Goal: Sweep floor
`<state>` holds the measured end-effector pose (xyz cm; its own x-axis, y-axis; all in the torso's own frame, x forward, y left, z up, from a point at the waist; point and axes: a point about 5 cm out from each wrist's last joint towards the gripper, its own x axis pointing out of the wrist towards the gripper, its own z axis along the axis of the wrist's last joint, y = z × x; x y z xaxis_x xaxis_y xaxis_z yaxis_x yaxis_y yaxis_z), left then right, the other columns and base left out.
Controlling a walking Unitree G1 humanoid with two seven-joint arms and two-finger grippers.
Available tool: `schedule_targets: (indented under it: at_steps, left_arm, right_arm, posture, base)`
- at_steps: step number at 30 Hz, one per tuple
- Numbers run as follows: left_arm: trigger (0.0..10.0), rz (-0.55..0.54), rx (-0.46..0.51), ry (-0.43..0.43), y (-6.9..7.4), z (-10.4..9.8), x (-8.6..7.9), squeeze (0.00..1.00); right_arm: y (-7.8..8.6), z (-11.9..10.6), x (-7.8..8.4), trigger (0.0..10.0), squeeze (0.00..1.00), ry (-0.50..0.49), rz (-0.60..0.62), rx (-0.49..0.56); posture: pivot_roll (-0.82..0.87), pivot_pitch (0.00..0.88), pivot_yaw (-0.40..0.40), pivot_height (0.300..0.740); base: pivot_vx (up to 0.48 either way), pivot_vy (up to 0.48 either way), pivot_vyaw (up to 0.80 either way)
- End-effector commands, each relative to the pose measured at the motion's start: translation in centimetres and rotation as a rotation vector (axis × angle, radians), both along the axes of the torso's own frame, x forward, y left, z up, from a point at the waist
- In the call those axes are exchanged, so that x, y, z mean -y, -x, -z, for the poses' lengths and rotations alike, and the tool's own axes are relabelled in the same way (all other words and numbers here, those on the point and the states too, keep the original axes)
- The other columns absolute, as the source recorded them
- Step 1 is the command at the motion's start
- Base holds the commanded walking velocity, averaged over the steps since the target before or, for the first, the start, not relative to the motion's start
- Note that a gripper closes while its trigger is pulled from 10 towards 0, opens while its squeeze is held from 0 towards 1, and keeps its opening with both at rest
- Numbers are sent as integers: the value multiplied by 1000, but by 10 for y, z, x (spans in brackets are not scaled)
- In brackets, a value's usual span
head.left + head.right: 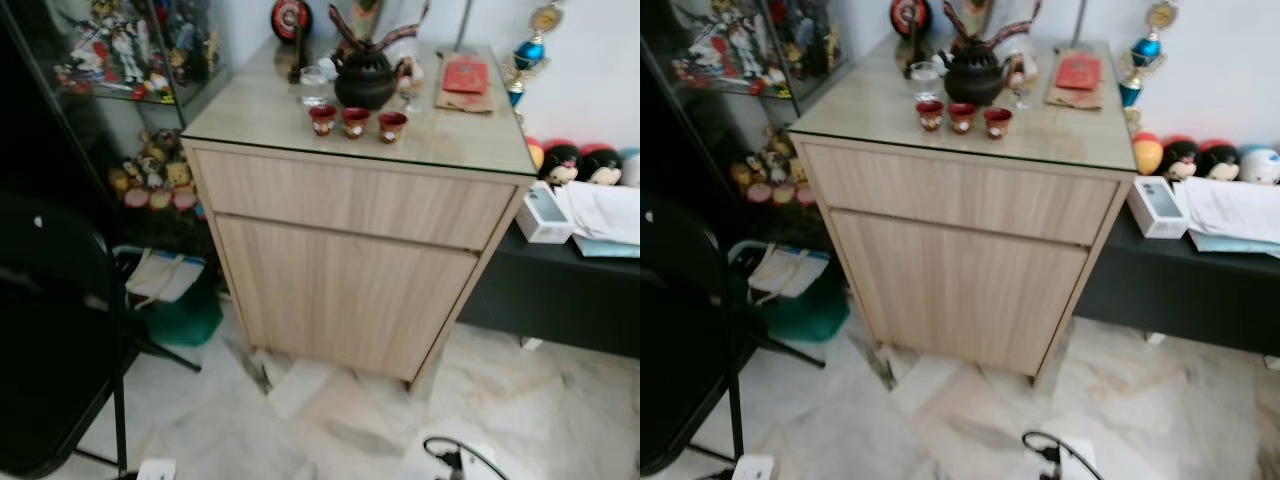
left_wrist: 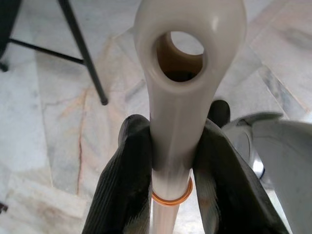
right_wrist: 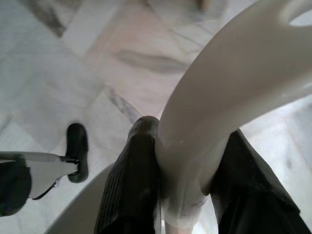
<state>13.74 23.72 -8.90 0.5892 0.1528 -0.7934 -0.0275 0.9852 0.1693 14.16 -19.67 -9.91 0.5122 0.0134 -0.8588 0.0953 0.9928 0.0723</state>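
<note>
Before me stands a wooden cabinet carrying a dark teapot and three red cups. A black folding chair sits at my left.

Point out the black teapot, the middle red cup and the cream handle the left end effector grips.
black teapot [image 1: 366, 80]: left eye view, on its round belly.
middle red cup [image 1: 356, 122]: left eye view, on its front wall.
cream handle [image 2: 178, 122]: left wrist view, on the shaft between the two black fingers.

A wooden cabinet stood on the marble floor, its worktop holding a dark teapot and three red cups
</note>
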Motion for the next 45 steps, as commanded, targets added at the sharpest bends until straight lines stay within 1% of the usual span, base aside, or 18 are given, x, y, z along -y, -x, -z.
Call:
schedule_targets:
  at_steps: [1, 3, 7, 9, 11, 14, 17, 20, 23, 27, 30, 37, 41, 45]
  left_arm:
    - [10000, -4, -40, 11, 7, 4, 3, 0]
    - [10000, -8, -48, 11, 6, 4, 3, 0]
    - [10000, -34, -63, 17, 4, 4, 0, 0]
    - [10000, -38, -65, 17, 3, 3, -1, 0]
    - [10000, -46, -68, 18, 1, 3, -2, 0]
    - [10000, -43, -64, 18, -8, 0, -1, 0]
    - [10000, -42, -57, 17, -21, -4, -1, 0]
    - [10000, -45, -57, 18, -25, -6, -2, 0]
    - [10000, -47, -59, 18, -25, -6, -1, 0]
    - [10000, -45, -60, 19, -18, -2, 1, 0]
    - [10000, -47, -60, 18, -17, -2, 2, 0]
    - [10000, -57, -60, 17, -17, -2, 2, 0]
    - [10000, -62, -58, 13, -17, -2, 1, 0]
    - [10000, -66, -55, 12, -17, -2, 1, 0]
  right_arm:
    - [-5, -2, 3, 10000, 0, 14, -6, 21]
    - [-6, -3, 1, 10000, 0, 11, -10, 24]
    - [-16, -6, -4, 10000, 0, 5, -23, 42]
    - [-18, -6, -6, 10000, 0, 4, -26, 46]
    - [-22, -7, -11, 10000, 0, 0, -32, 52]
    - [-25, -7, -20, 10000, 0, -7, -41, 58]
    - [-28, -7, -30, 10000, 0, -14, -50, 61]
    - [-28, -7, -33, 10000, 0, -16, -56, 61]
    - [-29, -7, -34, 10000, 0, -18, -61, 62]
    - [-31, -8, -35, 10000, 0, -19, -68, 67]
    - [-32, -9, -35, 10000, 0, -20, -73, 70]
    - [-35, -10, -37, 10000, 0, -21, -80, 74]
    - [-39, -11, -43, 10000, 0, -28, -84, 80]
    - [-38, -11, -38, 10000, 0, -24, -82, 77]
  posture:
    - [-50, 0, -23, 740]
    - [-49, 0, -25, 740]
    - [-47, 0, -31, 740]
    - [-47, 0, -32, 740]
    - [-47, 0, -33, 740]
    - [-50, 0, -35, 740]
    - [-49, 0, -36, 740]
    - [-51, 0, -39, 740]
    - [-51, 0, -40, 740]
    - [-52, 0, -40, 740]
    - [-52, 0, -40, 740]
    - [-49, 0, -43, 740]
    - [-50, 0, -41, 740]
    - [-46, 0, -41, 740]
  base:
    - [0, 0, 800]
    - [0, 0, 800]
    - [0, 0, 800]
    - [0, 0, 800]
    - [0, 0, 800]
    - [0, 0, 800]
    - [0, 0, 800]
    - [0, 0, 800]
    - [0, 0, 800]
    - [0, 0, 800]
    - [0, 0, 800]
    - [0, 0, 800]
    - [0, 0, 800]
    - [0, 0, 800]
